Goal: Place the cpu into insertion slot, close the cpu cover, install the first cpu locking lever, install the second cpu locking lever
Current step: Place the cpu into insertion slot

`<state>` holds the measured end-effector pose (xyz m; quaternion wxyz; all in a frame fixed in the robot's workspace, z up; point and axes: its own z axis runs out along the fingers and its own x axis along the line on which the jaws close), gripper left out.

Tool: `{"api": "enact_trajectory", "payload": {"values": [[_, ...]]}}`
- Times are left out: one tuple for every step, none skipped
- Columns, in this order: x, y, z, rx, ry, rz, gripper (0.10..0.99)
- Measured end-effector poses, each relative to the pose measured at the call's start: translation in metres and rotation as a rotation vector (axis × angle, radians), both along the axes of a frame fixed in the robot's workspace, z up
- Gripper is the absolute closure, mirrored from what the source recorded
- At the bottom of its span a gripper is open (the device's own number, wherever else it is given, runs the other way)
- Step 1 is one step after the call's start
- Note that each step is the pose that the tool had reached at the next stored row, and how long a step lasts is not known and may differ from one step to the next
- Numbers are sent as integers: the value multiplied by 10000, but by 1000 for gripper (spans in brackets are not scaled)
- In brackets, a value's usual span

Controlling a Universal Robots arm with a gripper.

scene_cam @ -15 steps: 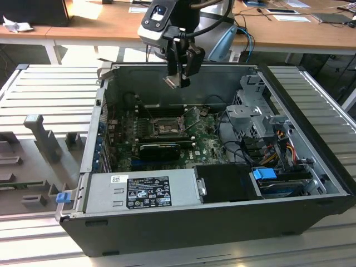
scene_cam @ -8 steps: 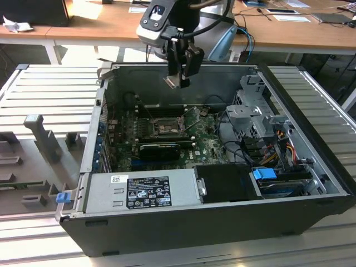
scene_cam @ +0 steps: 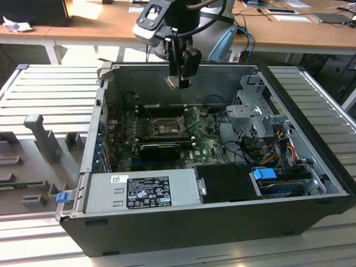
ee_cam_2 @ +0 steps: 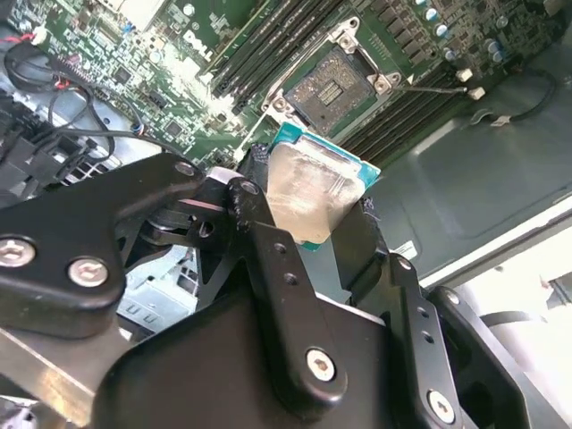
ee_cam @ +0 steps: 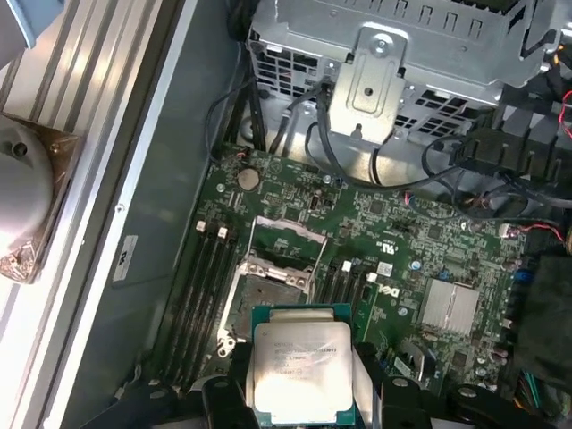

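Cpu (ee_cam: 302, 366): clamped by two opposite edges, silver top facing my wrist, hanging well above the board (scene_cam: 207, 146) and touching nothing else. Gripper (ee_cam_2: 311, 204): closed to the chip's width, gripping only the chip. Slot (ee_cam: 268, 299): bare, on the board toward the case's (scene_cam: 222, 222) far wall in the exterior view. It lies below the chip, partly hidden under it. I judge the path mostly straight down, edges roughly parallel.

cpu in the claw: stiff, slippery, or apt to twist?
Probably rigid: the cpu is a flat, metal-topped plate showing no bend. Its shiny top looks smooth, so it might slip where the claw pinches its edges. Likely light, being thin.
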<state>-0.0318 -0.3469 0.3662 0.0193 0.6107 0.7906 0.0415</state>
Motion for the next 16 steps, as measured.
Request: {"api": "enact_trajectory", "payload": {"values": [[0, 0, -6, 0, 1, -309, 557], [0, 0, -9, -1, 1, -485, 557], [0, 0, -12, -1, 1, -670, 557], [0, 0, -15, 0, 0, -779, 557], [0, 0, -20, -1, 1, -885, 557], [0, 0, -31, 3, 1, -891, 557], [0, 0, -37, 3, 1, -891, 557], [0, 0, -41, 3, 1, -890, 557], [0, 0, -44, 1, 2, -891, 557], [0, 0, -47, 2, 1, -890, 557], [0, 0, -48, 2, 1, -890, 557], [0, 0, -51, 2, 1, -890, 557], [0, 0, -54, 2, 1, -892, 557], [0, 0, -60, 2, 1, -931, 557], [0, 0, -69, 3, 1, -1016, 557], [0, 0, -77, 2, 1, -1210, 557]]}}
